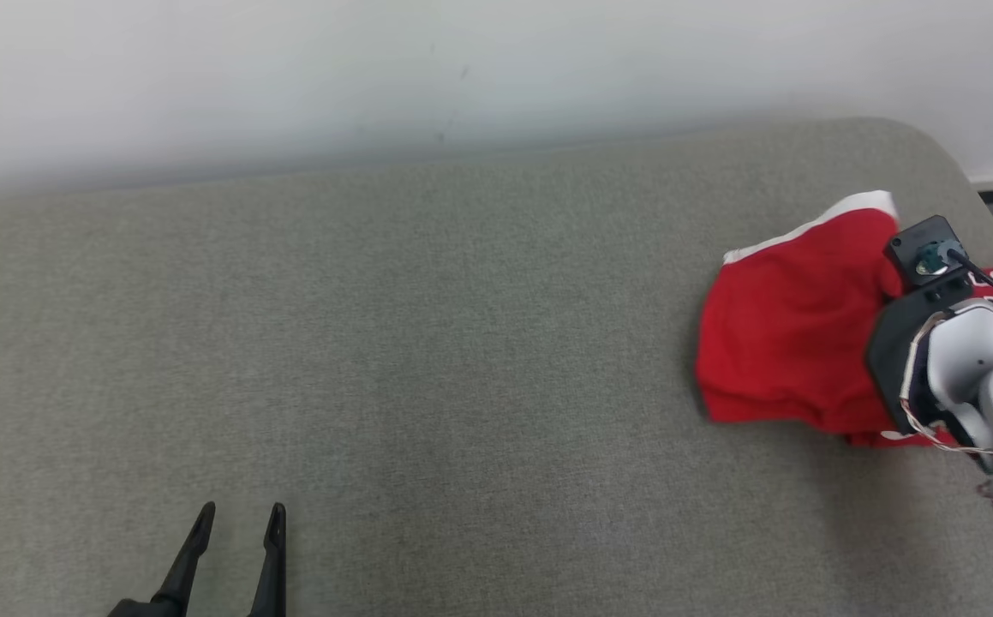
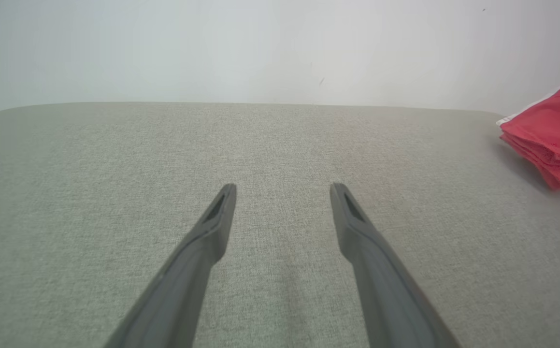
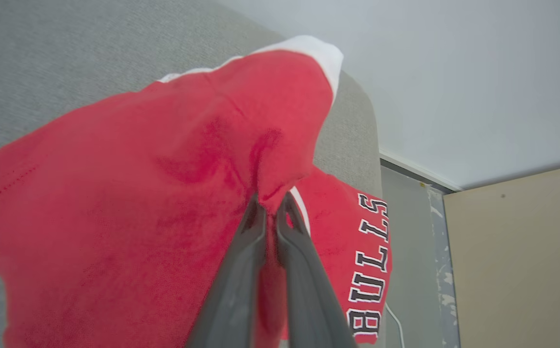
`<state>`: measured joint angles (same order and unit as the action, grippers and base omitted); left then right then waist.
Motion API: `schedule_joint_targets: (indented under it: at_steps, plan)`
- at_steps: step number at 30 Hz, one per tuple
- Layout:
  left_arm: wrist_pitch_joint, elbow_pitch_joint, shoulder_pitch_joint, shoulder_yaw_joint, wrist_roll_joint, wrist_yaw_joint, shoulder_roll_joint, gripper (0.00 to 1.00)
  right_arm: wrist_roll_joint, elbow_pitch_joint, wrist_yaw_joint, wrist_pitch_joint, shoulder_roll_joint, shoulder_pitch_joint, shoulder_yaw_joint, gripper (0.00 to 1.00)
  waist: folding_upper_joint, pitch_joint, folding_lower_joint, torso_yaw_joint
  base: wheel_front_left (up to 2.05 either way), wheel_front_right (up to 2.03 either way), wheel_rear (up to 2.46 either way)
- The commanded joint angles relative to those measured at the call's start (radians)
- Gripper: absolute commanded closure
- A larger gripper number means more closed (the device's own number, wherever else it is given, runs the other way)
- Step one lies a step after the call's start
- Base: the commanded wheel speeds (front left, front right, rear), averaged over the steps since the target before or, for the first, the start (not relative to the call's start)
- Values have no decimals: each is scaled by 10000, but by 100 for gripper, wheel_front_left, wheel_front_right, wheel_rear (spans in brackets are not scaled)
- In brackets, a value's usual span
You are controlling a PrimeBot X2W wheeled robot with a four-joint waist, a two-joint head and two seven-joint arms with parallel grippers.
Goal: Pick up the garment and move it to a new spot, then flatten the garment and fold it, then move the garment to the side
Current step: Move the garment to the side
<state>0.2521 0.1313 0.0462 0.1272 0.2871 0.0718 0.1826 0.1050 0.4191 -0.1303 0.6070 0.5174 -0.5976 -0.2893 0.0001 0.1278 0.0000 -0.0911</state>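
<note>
The garment (image 1: 792,330) is a red top with white trim and black lettering, bunched at the far right of the grey cushioned surface. In the right wrist view my right gripper (image 3: 271,203) is shut on a fold of the garment (image 3: 164,193), pinching the red cloth between its tips. The head view shows that arm's wrist over the cloth, its fingers hidden. My left gripper (image 1: 239,518) stands open at the lower left, far from the cloth, with nothing between its fingers (image 2: 222,212). The garment's edge (image 2: 555,140) lies at the right of the left wrist view.
The grey cushioned surface (image 1: 427,360) stretches wide to the left of the garment, backed by a pale wall (image 1: 462,77). Its rounded right corner (image 1: 933,141) drops to a floor strip, and a beige panel (image 3: 521,261) stands beyond that edge.
</note>
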Motion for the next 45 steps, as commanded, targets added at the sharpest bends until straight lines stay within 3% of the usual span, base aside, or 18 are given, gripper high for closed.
schedule_joint_targets:
  at_steps: [1, 9, 20, 21, 23, 28, 38, 42, 45]
  plan:
    - [-35, -60, -142, -6, -67, 42, 65, 0, 34, -6, -4, -48, 269, -105, -195, 100, -1, 350, 0, -312, 0, 0, 0]
    - [-323, -412, -424, 130, -183, 59, 357, 0, -42, 653, -1, -1046, 1997, -779, -942, 100, -1, 1066, 0, -207, 0, 0, 0]
    - [-405, -529, -629, 558, -291, 144, 375, 0, -1003, 2540, -3, -1890, 2203, -692, 448, 100, -1, 1792, 0, 344, 0, 0, 0]
    - [-393, -504, -643, 588, -287, 150, 362, 0, -1156, 2598, -3, -1971, 2133, -590, 632, 61, -1, 1791, 0, 380, 0, 0, 0]
    - [-352, -472, -670, 627, -266, 144, 342, 0, -1508, 2641, -3, -2099, 1991, -428, 1053, 0, -1, 1760, 0, 430, 0, 0, 0]
    - [-206, -570, -665, 729, -214, 209, 377, 0, -1864, 2463, -3, -2452, 1218, 44, 2247, 0, -1, 1450, 0, 438, 0, 0, 0]
    - [117, -516, 37, 263, -316, -286, -18, 0, -1279, 520, -3, -4689, -984, 1761, 3776, 0, -1, -526, 0, 447, 0, 0, 0]
    - [124, -482, 572, -158, -260, -547, -370, 0, -518, -1032, -3, -5401, -2062, 3173, 3912, 0, -1, -1479, 0, 587, 0, 0, 0]
    - [125, -459, 697, -318, -224, -579, -492, 0, -167, -1714, -3, -5591, -2391, 3810, 3778, 0, -1, -1716, 0, 699, 0, 0, 0]
